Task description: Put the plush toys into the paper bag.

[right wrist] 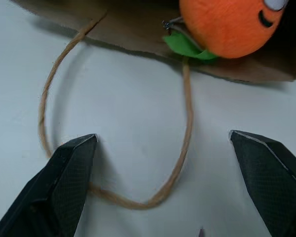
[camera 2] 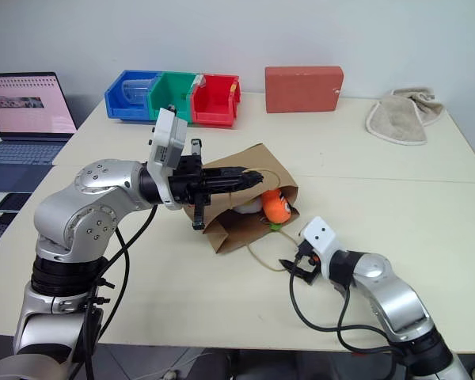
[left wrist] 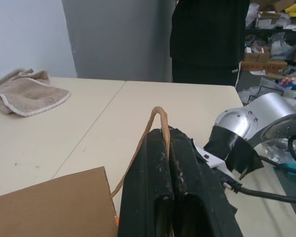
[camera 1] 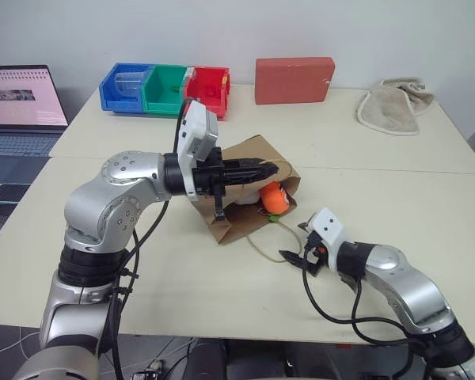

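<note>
Lying on its side on the cream table [camera 1: 182,277], the paper bag [camera 1: 245,226] has its mouth turned toward the right gripper [camera 1: 297,255], and every place below is given from this bag

The left gripper [camera 1: 273,168] reaches level across the bag's raised upper edge; its two black fingers [left wrist: 160,197] are pressed together on the upper handle [left wrist: 158,118], a thin twisted loop that rises between them, and this holds the mouth up

Inside the mouth sits the orange carrot toy [camera 1: 274,198], its green leaves [right wrist: 185,47] reaching the bag's lower lip. Just behind the carrot, deeper in the bag, a patch of the white toy [camera 1: 248,195] shows

The bag's lower handle [right wrist: 113,148] lies flat on the table in front of the mouth. The right gripper hangs low just before this loop with its fingers spread wide apart, one on either side of the loop's curve and clamped on nothing

Beyond the bag, at the table's far edge, stand blue, green and red bins [camera 1: 165,89] and a red box [camera 1: 294,79]. A beige cloth [camera 1: 396,104] lies far off on the bag's mouth side. A laptop [camera 1: 20,107] stands open well off on the bag's closed side. A person in dark clothes [left wrist: 207,39] stands past the table's end
</note>
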Controlling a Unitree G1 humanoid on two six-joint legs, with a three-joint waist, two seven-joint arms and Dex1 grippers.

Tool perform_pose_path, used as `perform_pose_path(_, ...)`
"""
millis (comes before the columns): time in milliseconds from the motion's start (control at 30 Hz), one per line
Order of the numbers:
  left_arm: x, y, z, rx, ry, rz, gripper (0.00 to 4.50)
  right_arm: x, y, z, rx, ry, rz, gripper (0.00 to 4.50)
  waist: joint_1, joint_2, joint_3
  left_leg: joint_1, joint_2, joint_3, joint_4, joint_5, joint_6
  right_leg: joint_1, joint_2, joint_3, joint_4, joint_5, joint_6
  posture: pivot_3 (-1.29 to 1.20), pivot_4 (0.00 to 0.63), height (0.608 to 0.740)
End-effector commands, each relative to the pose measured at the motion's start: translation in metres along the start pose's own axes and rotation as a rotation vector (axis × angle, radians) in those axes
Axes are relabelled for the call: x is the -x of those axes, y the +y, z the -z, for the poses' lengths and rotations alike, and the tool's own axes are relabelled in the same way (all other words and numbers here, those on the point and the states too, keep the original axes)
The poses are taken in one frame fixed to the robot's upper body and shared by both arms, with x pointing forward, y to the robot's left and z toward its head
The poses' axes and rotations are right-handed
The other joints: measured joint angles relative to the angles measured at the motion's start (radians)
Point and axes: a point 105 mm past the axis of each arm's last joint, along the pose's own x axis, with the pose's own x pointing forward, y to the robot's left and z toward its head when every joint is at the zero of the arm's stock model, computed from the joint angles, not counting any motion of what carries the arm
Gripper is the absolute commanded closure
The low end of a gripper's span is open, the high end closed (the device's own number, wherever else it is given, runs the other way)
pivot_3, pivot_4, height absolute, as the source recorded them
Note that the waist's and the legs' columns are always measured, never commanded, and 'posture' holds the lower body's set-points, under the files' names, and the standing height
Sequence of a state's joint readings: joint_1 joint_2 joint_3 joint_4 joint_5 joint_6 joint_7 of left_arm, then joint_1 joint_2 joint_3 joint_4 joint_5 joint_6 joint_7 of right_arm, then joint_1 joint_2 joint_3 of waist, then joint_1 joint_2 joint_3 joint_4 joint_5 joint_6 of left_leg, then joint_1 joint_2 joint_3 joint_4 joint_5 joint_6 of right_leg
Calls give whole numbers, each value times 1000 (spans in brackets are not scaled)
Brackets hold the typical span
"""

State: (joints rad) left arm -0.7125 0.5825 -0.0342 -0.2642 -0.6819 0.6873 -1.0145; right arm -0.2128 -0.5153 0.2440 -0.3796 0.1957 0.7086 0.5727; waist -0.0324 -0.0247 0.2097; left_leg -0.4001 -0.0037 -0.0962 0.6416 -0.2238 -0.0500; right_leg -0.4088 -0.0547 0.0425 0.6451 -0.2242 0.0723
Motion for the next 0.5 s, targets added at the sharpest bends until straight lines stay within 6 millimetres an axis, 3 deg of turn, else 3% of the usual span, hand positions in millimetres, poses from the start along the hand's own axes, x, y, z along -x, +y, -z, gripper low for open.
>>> perform_pose_path(33,3,-1,-12,-54,-19,-4,4500,0,-7,-4,46,-8,31,904,0,0,0,0,0,0,0,0,0,0,0,0,0,0,0,0,150,740)
perform_pose_path(333,4,-1,-10,-57,-14,-12,4500,-1,-12,-5,-18,-15,48,4233,0,0,0,0,0,0,0,0,0,0,0,0,0,0,0,0,150,740)
perform_pose_path(367,4,-1,-10,-57,-13,-12,4500,-1,-13,-5,-16,-12,53,4455,0,0,0,0,0,0,0,0,0,0,0,0,0,0,0,0,150,740)
perform_pose_path(500,4,-1,-10,-58,-14,-12,4500,-2,-15,-4,-4,-9,67,4455,0,0,0,0,0,0,0,0,0,0,0,0,0,0,0,0,150,740)
